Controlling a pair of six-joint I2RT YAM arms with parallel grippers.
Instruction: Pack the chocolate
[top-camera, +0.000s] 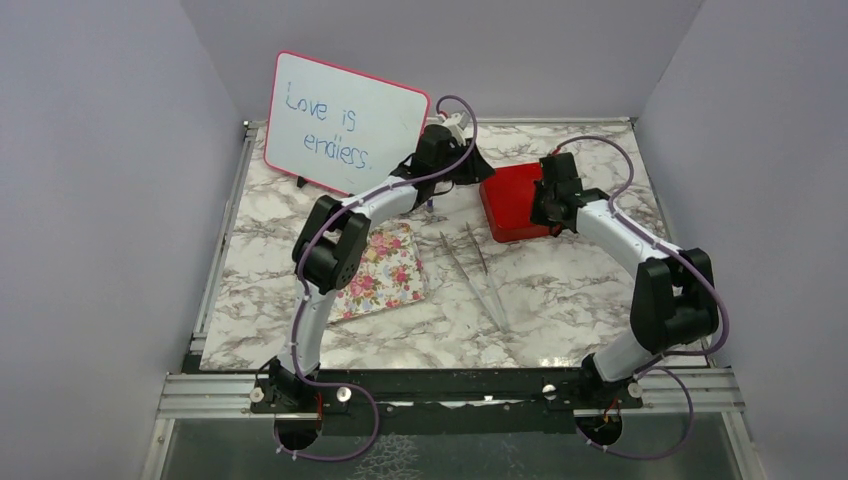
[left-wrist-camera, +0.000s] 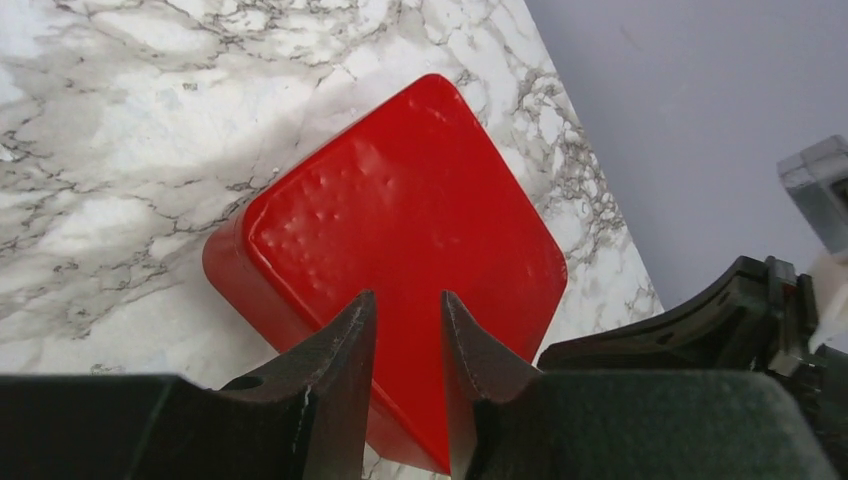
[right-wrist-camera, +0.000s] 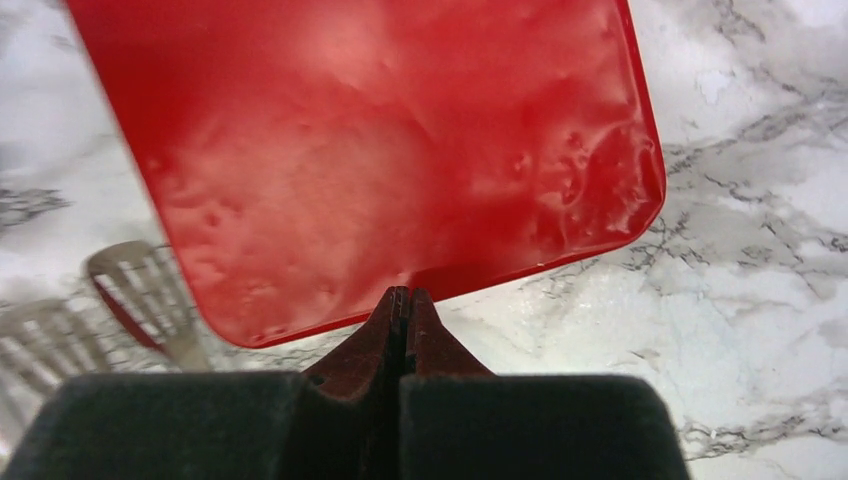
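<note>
No chocolate shows in any view. The red square box sits closed at the back of the table, its dimpled lid filling both wrist views. My left gripper hovers over the box's left side, jaws a narrow gap apart with nothing between them. At the box's right edge my right gripper is shut and empty, its tips at the lid's near rim.
A pink floral tray lies under the left arm. Metal tongs rest mid-table, their tips also showing in the right wrist view. A pink-framed whiteboard stands at the back left. Purple walls enclose the marble table.
</note>
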